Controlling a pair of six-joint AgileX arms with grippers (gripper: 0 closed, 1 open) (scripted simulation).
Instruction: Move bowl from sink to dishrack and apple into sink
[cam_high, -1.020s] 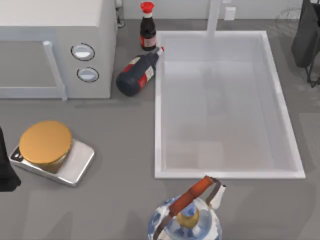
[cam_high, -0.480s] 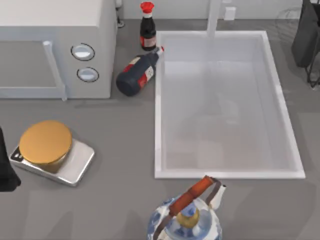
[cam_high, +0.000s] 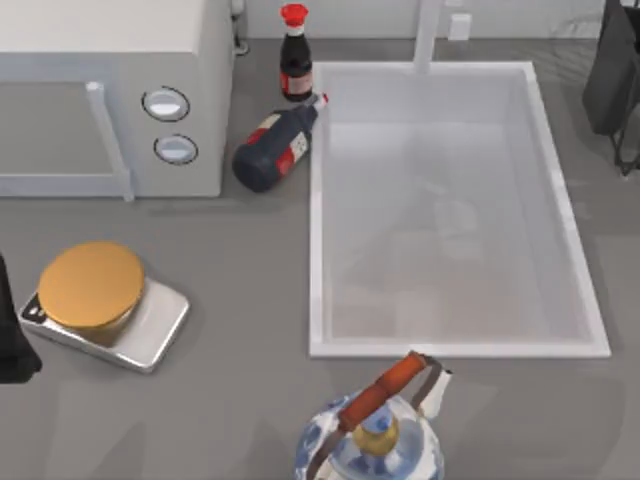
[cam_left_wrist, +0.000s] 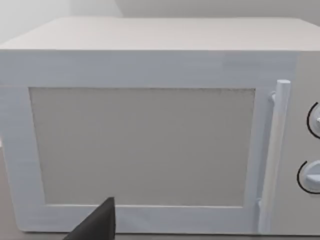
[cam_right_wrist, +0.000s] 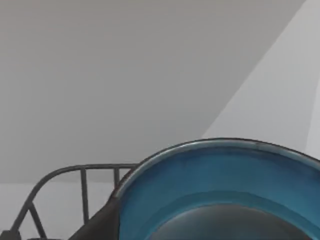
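— Bowl (cam_right_wrist: 220, 192), where is it?

— I'll go from the left. On the top view the left arm (cam_high: 10, 340) is parked at 9 o'clock on the table's edge. The left gripper (cam_left_wrist: 100, 225) faces the microwave (cam_high: 110, 60), which sits at 10 o'clock, and whether it is wide or narrow I cannot tell. A scale (cam_high: 100, 295) with an orange disc lies at 8 o'clock.

— And the middle?

— An upright bottle (cam_high: 294, 60) stands at 12, touching a second bottle (cam_high: 275, 148) that lies on its side against the rim of the sink (cam_high: 318, 250). A kettle (cam_high: 370, 435) stands at 6. The sink runs from centre toward 3 o'clock.

— Then the bowl?

— The right arm (cam_high: 615, 75) is at 2 o'clock. On the right wrist view the bowl hangs just beside the wires of the dishrack (cam_right_wrist: 82, 185), and the right gripper (cam_right_wrist: 100, 222) seems to be clamped on its rim
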